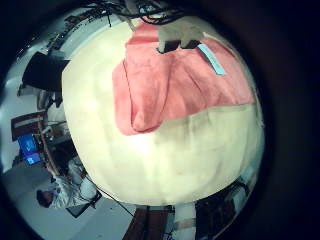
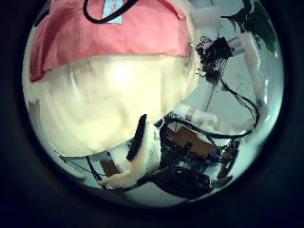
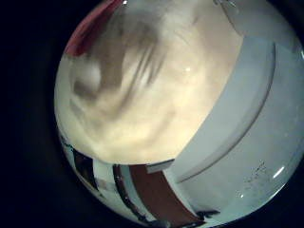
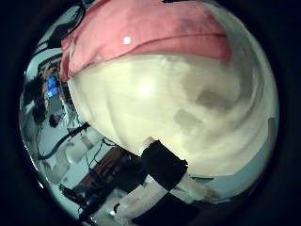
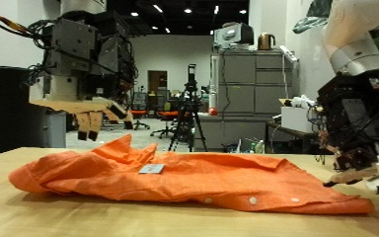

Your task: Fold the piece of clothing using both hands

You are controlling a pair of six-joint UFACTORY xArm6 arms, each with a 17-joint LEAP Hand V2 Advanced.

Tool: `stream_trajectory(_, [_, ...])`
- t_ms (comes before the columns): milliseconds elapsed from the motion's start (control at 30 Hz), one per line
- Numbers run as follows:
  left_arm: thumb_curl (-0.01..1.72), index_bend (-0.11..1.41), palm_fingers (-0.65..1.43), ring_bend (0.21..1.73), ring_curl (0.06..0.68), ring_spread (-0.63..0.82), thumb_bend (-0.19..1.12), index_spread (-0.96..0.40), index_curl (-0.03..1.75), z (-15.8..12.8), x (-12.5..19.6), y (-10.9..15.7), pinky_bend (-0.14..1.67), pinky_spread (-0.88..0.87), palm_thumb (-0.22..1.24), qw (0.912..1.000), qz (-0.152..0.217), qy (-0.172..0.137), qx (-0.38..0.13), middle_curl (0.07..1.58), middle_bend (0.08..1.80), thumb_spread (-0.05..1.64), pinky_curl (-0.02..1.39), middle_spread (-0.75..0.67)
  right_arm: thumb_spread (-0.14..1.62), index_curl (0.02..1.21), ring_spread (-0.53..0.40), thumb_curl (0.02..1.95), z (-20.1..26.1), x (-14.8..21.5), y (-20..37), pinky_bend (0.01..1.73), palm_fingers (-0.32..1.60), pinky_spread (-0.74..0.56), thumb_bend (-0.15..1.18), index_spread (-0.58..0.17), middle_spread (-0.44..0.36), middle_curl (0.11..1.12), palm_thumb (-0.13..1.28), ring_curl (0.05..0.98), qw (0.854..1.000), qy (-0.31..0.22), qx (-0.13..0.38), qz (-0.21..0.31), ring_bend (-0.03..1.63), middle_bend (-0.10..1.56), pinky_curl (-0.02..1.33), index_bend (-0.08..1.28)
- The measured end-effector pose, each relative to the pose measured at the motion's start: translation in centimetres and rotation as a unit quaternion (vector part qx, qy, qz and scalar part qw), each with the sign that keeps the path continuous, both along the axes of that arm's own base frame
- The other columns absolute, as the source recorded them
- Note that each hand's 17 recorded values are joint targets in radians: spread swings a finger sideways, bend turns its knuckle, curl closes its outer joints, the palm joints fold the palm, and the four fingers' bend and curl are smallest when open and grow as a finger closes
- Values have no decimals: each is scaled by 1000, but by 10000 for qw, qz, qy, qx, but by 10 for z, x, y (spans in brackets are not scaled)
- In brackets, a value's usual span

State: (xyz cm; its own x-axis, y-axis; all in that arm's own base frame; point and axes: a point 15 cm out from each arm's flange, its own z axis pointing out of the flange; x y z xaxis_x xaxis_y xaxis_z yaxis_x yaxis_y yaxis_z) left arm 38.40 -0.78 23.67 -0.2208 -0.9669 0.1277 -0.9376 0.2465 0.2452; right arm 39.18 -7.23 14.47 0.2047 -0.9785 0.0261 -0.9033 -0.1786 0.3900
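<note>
An orange button shirt [image 5: 189, 183] lies crumpled and spread lengthwise on the wooden table [image 5: 58, 212]. My left hand [image 5: 85, 107] hangs above its collar end, clear of the cloth, fingers relaxed and pointing down, holding nothing. At the other end my right hand [image 5: 358, 138] hovers just above the table beside the shirt's hem, its fingers loose and empty. In the palm views the shirt [image 1: 175, 85] [image 2: 104, 38] [image 4: 141, 42] lies well below both palms, and only a sliver of the shirt [image 3: 90, 33] shows in the right little finger side palm view.
A grey metal cabinet [image 5: 249, 94] and a tripod [image 5: 189, 109] stand behind the table. A black chair back stands at the back beside the left arm. Bare tabletop [image 4: 169, 104] stretches in front of the shirt.
</note>
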Motion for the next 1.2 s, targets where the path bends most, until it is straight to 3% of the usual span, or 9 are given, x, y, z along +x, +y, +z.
stream_trajectory(333, [278, 149, -31, 438, 220, 560, -9, 129, 260, 5, -6, 1, 355, 518, 281, 10000, -17, 47, 25, 269, 187, 1286, 313, 420, 1064, 317, 148, 241, -17, 30, 6, 231, 154, 287, -19, -325, 8, 331, 307, 240, 9998, 13, -74, 167, 286, 190, 339, 166])
stream_trajectory(433, [276, 149, -30, 437, 220, 561, -11, 129, 259, 3, -8, 4, 353, 518, 289, 9999, -22, 92, 64, 272, 188, 1287, 314, 419, 1038, 307, 123, 256, -28, 32, 0, 226, 195, 273, -14, -305, 9, 331, 344, 248, 9986, 162, -331, 373, 316, 197, 334, 160])
stream_trajectory(633, [277, 149, -29, 435, 220, 561, -10, 129, 258, 4, -10, 8, 351, 519, 301, 9999, 3, 113, 94, 276, 188, 1290, 315, 418, 1011, 295, 51, 274, -35, 30, 0, 210, 291, 189, -19, -268, 6, 345, 395, 263, 9981, 261, -325, 456, 373, 230, 326, 168])
stream_trajectory(833, [278, 149, -24, 430, 219, 561, -10, 129, 258, 8, -10, 11, 346, 519, 321, 9999, 20, 84, 119, 284, 194, 1295, 315, 410, 1019, 322, -87, 292, -32, 32, -2, 155, 586, 78, -4, -265, -104, 384, 479, 285, 9982, 196, -322, 456, 496, 361, 280, 222])
stream_trajectory(933, [278, 152, -21, 427, 219, 561, -11, 129, 259, 8, -10, 11, 343, 519, 325, 9999, 12, 84, 124, 287, 193, 1295, 315, 407, 1046, 347, -239, 314, -21, 34, -9, 241, 1159, -164, 16, -317, -175, 448, 607, 322, 9987, 27, -331, 379, 673, 534, 260, 293])
stream_trajectory(967, [278, 150, -19, 430, 221, 563, -12, 129, 259, 8, -10, 13, 344, 519, 326, 9999, 15, 84, 133, 288, 191, 1294, 316, 406, 1046, 347, -239, 314, -18, 35, -11, 241, 1159, -164, 16, -317, -175, 448, 607, 322, 9988, -25, -333, 362, 673, 534, 260, 293])
stream_trajectory(1033, [277, 150, -18, 430, 221, 565, -12, 129, 259, 9, -10, 19, 343, 518, 327, 9998, 48, 84, 172, 290, 194, 1294, 317, 405, 1063, 422, -279, 328, -9, 36, -17, 398, 1406, -350, 30, -333, -194, 507, 687, 388, 9988, -169, -332, 318, 773, 653, 314, 387])
stream_trajectory(1100, [277, 153, -16, 429, 221, 566, -12, 129, 260, 10, -11, 25, 344, 512, 327, 9997, 75, 78, 200, 292, 192, 1294, 318, 404, 1076, 483, -283, 338, -9, 25, -24, 494, 1482, -430, 37, -343, -187, 556, 741, 431, 9991, -130, -314, 263, 863, 770, 352, 520])
stream_trajectory(1200, [277, 154, -14, 427, 222, 567, -12, 132, 262, 13, -11, 32, 343, 507, 331, 9997, 110, 57, 231, 294, 194, 1297, 318, 399, 1091, 574, -281, 363, -5, 24, -32, 717, 1403, -477, 67, -358, -189, 625, 851, 495, 9987, -344, -295, 228, 1005, 897, 437, 675])
